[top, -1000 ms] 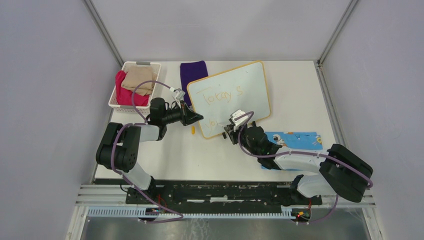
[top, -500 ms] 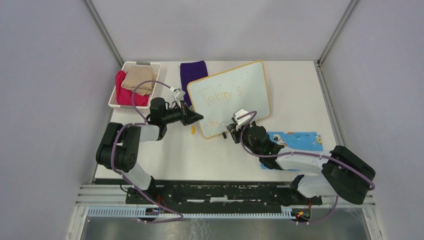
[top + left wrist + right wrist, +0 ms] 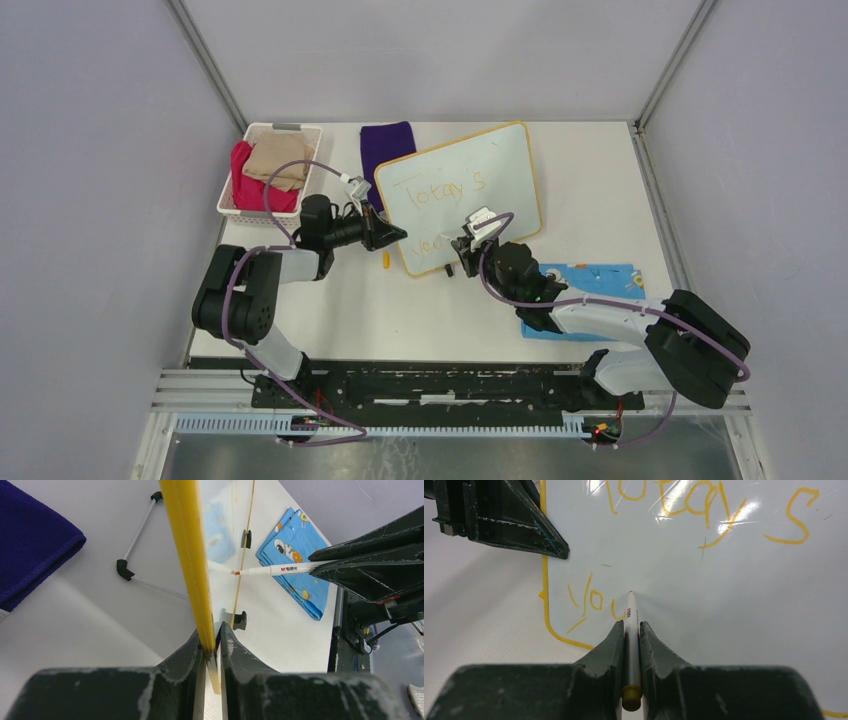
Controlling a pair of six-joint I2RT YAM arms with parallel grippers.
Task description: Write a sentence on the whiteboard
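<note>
My right hand [image 3: 630,626] was clamped on the pen [image 3: 631,611], with the barrel straight out between the fingers so the tip led and stayed in view. The tip sat on the whiteboard [image 3: 500,165], just right of the "u" in the lower line. The sentence [image 3: 438,192] read "Today's" on top and "You" below, in yellow-orange, with the lower line near the board's near-left corner. It looked unfinished to me. The next stroke likely goes right of the tip, with light pressure or the board shifts.

My left hand [image 3: 212,636] was pinched shut on the frame [image 3: 186,545] at the board's left edge. Reason: the board stood propped on its clip feet [image 3: 241,620] and a wire stand [image 3: 131,572], so it needed bracing against pen push.

The board sat mid-desk [image 3: 600,180], beyond both arms. The blue cartoon cloth [image 3: 600,275] lay near right, partly under my right arm. The purple cloth [image 3: 386,145] lay just far-left of the board, and the basket [image 3: 255,127] of fabric further left. None of these were in play.
</note>
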